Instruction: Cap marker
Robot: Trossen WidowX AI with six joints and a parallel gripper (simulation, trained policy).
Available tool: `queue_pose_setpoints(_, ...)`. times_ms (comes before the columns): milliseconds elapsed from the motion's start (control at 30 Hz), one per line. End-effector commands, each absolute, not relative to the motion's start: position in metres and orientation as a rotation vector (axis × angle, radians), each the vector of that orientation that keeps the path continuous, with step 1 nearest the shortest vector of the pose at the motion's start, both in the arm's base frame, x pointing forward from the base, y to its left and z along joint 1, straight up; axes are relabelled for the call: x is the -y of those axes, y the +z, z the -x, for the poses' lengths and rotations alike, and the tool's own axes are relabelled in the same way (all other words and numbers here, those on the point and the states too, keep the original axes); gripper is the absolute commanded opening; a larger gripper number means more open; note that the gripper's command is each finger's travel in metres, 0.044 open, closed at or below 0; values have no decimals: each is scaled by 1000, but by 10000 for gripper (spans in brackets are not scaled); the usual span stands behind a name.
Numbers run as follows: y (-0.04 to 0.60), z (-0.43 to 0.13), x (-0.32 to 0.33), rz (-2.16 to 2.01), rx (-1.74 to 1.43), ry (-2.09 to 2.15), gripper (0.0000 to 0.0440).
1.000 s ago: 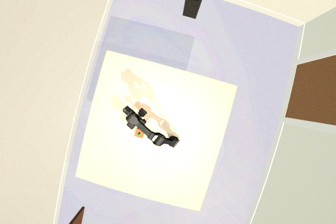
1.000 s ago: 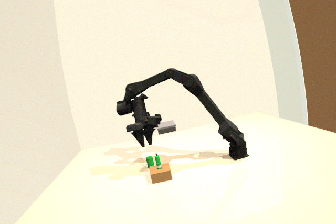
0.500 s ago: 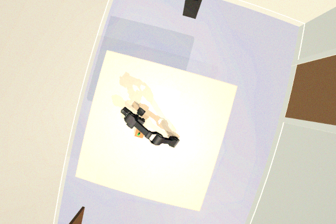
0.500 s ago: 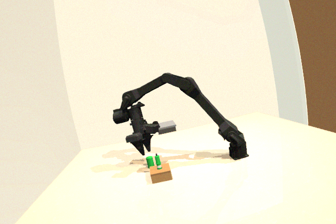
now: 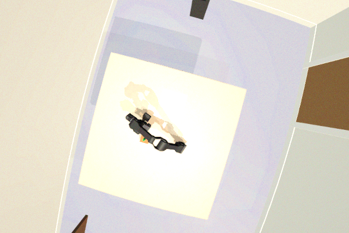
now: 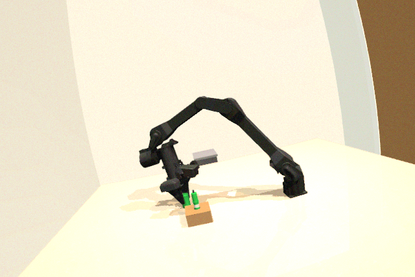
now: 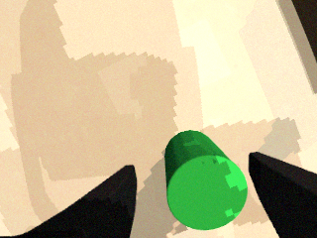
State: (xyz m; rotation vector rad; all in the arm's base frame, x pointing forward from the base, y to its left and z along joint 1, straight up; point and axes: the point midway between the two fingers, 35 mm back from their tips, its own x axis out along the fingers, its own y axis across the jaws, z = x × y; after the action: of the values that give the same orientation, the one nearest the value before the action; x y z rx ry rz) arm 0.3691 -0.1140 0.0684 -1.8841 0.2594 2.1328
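Note:
The green cap (image 6: 186,200) (image 7: 207,193) stands upright on the table, just left of the holder in the exterior view. My gripper (image 6: 185,198) (image 7: 191,168) is open and low over the table, with one finger on each side of the cap. In the wrist view gaps show on both sides, the wider one at the left finger. The green marker (image 5: 144,139) (image 6: 194,197) stands upright in the orange-brown holder block (image 5: 142,141) (image 6: 200,217), its dark tip up and bare. The arm hides the cap in the top view.
The marker and holder stand close beside the fingers. A dark edge (image 7: 308,22) crosses the upper right corner of the wrist view. The arm's base (image 5: 180,147) (image 6: 294,183) stands on the pale table (image 5: 180,191) (image 6: 268,247). A grey box-like object (image 6: 205,156) shows behind the gripper.

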Motion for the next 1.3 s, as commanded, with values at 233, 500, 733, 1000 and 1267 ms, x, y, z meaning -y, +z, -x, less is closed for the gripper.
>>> queue_pose_setpoints(233, 72, -368, 112, 1941, -282, 2153, 88)
queue_pose_setpoints(500, 99, -373, 107, 2026, -294, 2131, 59)
queue_pose_setpoints(733, 124, -377, 92, 2090, -263, 2119, 55)
queue_pose_setpoints(1000, 150, -374, 55, 2127, -203, 2133, 46)
queue_pose_setpoints(1267, 168, -361, 17, 2130, -137, 2177, 32)
